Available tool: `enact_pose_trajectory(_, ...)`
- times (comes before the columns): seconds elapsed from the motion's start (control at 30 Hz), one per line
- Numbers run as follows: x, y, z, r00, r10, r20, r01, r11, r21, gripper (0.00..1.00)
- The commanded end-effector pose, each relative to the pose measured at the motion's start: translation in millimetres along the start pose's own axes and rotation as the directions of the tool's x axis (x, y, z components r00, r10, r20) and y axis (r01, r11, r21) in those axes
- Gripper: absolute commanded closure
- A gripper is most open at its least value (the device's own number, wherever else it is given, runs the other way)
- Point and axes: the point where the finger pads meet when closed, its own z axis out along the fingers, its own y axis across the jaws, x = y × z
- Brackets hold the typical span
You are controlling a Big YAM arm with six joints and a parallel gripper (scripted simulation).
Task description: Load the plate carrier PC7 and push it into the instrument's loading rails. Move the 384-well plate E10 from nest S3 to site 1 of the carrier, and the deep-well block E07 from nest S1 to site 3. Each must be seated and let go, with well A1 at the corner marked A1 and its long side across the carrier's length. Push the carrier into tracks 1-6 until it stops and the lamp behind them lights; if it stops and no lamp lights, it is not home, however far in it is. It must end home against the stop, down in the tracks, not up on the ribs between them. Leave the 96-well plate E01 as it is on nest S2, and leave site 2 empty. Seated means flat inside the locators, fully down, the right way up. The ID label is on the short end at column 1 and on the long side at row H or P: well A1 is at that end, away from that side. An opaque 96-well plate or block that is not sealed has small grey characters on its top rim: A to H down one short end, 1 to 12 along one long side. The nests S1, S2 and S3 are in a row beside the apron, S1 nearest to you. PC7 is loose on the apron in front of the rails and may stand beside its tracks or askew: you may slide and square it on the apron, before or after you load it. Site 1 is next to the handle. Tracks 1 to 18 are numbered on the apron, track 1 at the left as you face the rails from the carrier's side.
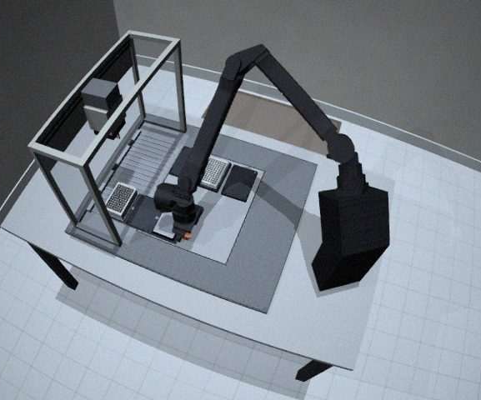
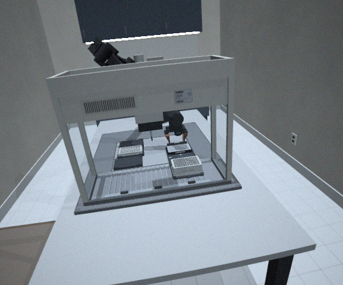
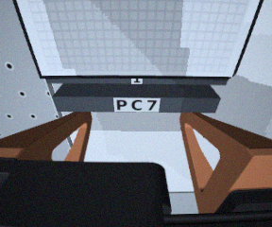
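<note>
Gripper (image 3: pixel 136 142) sits low just behind the handle (image 3: pixel 136 98) of carrier PC7 (image 3: pixel 137 105); orange fingers spread wide w/ nothing between them, one each side of the handle's width, tips against the back of it. 384-well plate E10 (image 3: pixel 136 38) lies flat on site 1, right next to the handle, long side across the carrier. Deep-well block E07 (image 2: pixel 186 165) sits on site 3 at the carrier's far end, nearest the rails (image 2: pixel 140 180). Site 2 betw. them looks bare. Carrier front end is at the rail mouth, inside the instrument frame (image 2: pixel 69 147). 96-well plate E01 (image 2: pixel 129 150) rests on nest S2; neighbouring nest (image 1: pixel 238 182) is bare. Lamps not readable. All on the grey counter (image 2: pixel 171 233).
</note>
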Motion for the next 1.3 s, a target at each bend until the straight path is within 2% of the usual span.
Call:
enact_pose_trajectory(0.0, -20.6, -1.2, 3.6, 1.0, 0.007, 0.019, -0.007, 1.0, -0.001, 0.2)
enact_pose_trajectory(1.27, -56.2, -2.7, 3.5, 1.0, 0.003, 0.02, -0.003, 1.0, -0.002, 0.2)
